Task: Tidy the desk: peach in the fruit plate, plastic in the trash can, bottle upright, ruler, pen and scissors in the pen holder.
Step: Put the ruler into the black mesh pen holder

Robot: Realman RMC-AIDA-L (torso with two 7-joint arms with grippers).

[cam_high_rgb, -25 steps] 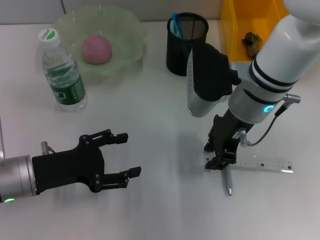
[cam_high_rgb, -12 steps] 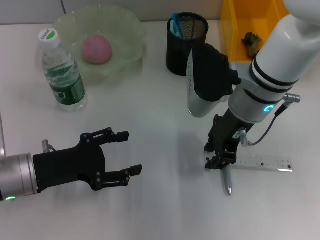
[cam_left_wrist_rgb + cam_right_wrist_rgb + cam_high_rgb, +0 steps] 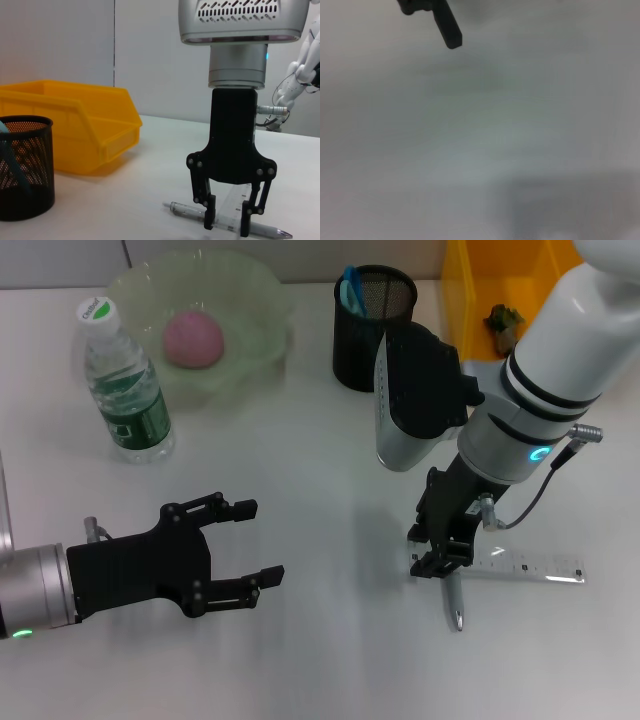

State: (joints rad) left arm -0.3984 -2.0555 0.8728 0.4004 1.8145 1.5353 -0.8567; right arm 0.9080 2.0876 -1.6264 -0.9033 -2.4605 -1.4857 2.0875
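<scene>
Gripping target: the ruler; the pen [image 3: 455,601] lies flat on the desk [image 3: 320,640], its upper end under the right gripper [image 3: 437,558], its tip pointing toward you.
Right claw: the right gripper is down over the pen and the near end of the ruler [image 3: 525,567]; in the left wrist view its fingers [image 3: 209,219] straddle both with a narrow gap, and you probably have the ruler pinched already, though contact is hard to judge.
Pen handling: slim, stiff, light and smooth, so expect it to roll or slip; take it across the barrel near the middle, clear of the ruler.
Ruler handling: thin, clear and flat on the desk, touching the pen; hard to get under, so lift it from one end or an edge.
Left claw: the left gripper [image 3: 245,558] hovers low over bare desk with its fingers spread wide, holding nothing.
Destination: the pen holder [image 3: 370,325] stands upright, the scissors [image 3: 351,290] already inside.
</scene>
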